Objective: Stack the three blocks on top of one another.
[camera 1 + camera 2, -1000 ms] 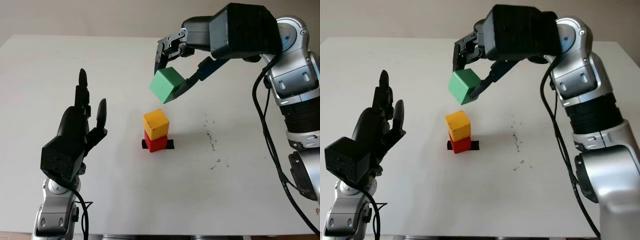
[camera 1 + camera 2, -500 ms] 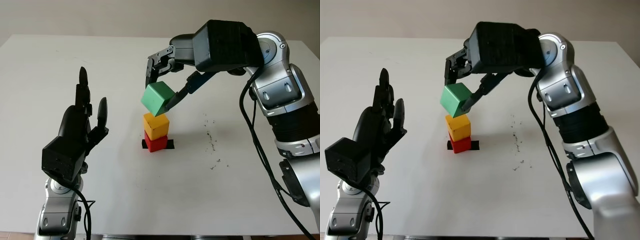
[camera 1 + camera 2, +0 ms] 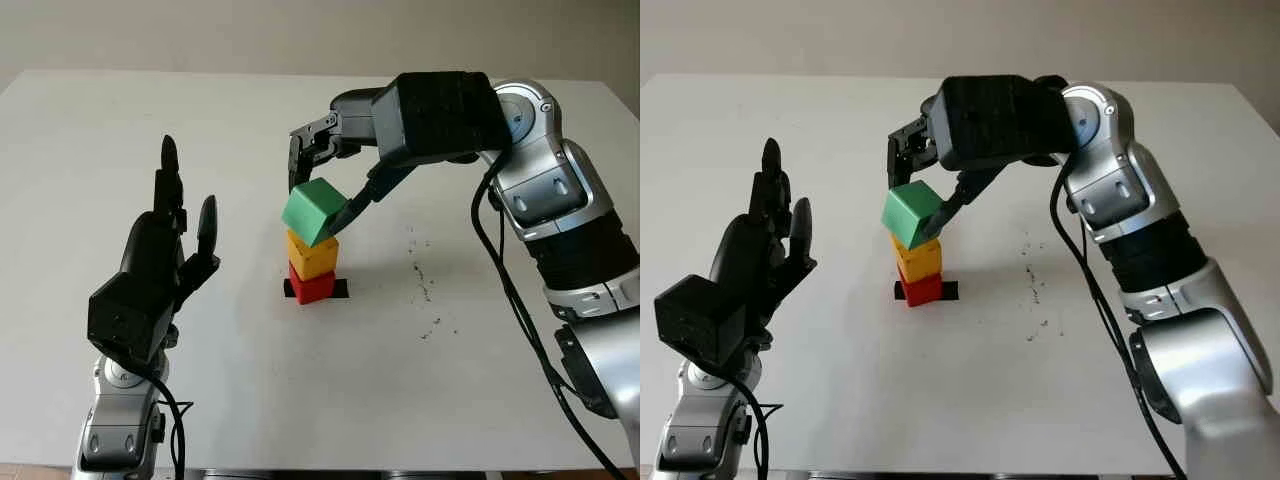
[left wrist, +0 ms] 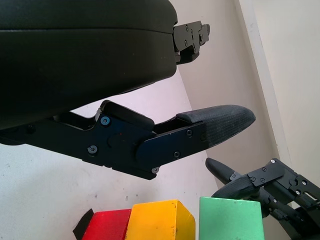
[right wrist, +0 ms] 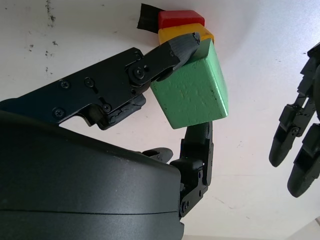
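White table (image 3: pixel 480 400) | right hand (image 3: pixel 330 180) fingers pinch green block (image 3: pixel 312 212) — tilted atop yellow block (image 3: pixel 312 257) | left hand (image 3: pixel 160 270) open, apart

Held block (image 3: pixel 313 211) just above the two-block stack (image 3: pixel 312 268), mid-table (image 3: pixel 300 400).

No readable text or labels.

Open table on most sides of the stack; the held block closes the top.

The right hand (image 3: pixel 322 190) grips the green block (image 3: pixel 312 212), tilted, right at the top of the yellow block (image 3: pixel 312 254), which sits on the red block (image 3: pixel 312 286). Past its fingertips, toward the left hand (image 3: pixel 155 265), which is raised, open and well apart, bare table (image 3: pixel 230 380) leaves a wide lane. Black tape (image 3: pixel 340 289) lies flat beside the red block.
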Available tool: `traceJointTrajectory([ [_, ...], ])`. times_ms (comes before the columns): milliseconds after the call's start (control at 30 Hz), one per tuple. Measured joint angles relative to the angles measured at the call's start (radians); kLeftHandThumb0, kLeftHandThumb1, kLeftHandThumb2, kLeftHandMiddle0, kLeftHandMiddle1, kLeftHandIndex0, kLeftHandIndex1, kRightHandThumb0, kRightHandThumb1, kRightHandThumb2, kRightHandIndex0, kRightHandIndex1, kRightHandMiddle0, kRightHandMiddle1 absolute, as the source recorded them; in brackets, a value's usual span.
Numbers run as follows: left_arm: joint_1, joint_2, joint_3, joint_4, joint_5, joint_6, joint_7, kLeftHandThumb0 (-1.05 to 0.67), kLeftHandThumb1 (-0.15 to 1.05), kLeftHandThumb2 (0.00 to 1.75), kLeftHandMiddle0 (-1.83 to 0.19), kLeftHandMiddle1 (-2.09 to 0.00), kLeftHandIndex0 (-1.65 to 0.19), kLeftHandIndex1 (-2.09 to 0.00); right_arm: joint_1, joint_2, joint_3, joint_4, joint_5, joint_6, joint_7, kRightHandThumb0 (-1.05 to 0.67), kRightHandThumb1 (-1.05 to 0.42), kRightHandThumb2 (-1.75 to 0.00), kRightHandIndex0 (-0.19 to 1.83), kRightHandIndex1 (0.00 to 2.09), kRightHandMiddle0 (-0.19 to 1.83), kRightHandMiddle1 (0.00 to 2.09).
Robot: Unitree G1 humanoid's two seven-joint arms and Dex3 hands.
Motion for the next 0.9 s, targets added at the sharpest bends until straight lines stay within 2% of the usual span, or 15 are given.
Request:
traceJointTrajectory([
  [900, 0.0, -0.004, -0.011, -0.001, 0.004, 0.008, 0.006, -0.73, 1.05, 0.73, 0.19, 0.0, 0.19, 0.0, 0.005, 0.026, 0.009, 0.02, -0.019, -0.019, -0.008, -0.46, -0.95, -0.05, 0.38, 0.06, 0.36, 1.51],
])
